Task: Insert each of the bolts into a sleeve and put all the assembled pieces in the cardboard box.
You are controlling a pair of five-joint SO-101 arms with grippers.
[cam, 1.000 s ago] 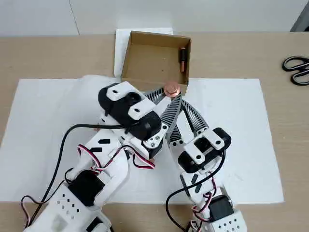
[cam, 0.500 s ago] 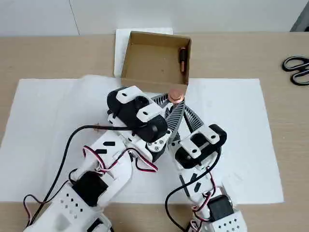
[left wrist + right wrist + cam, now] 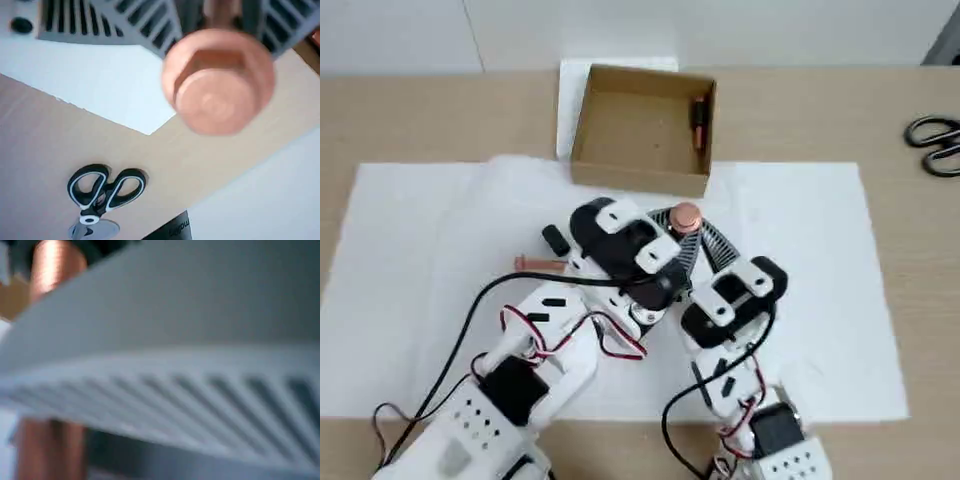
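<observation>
A copper bolt stands head up just in front of the cardboard box. Its broad head looms close in the left wrist view. Grey ribbed fingers clamp its shaft below the head. My left gripper comes in from the left, mostly under its black motor, and is shut on the bolt. My right gripper meets it from the near right, its fingers converging on the same shaft. One assembled piece lies inside the box. A loose bolt and a black sleeve lie on the paper.
White paper covers the table's middle. Scissors, also seen as scissors in the left wrist view, lie at the far right on bare wood. Both arm bodies and their cables crowd the near centre.
Both arms have drawn the bolt toward the near side, away from the box. The left arm shifted right, uncovering the loose bolt and black sleeve.
</observation>
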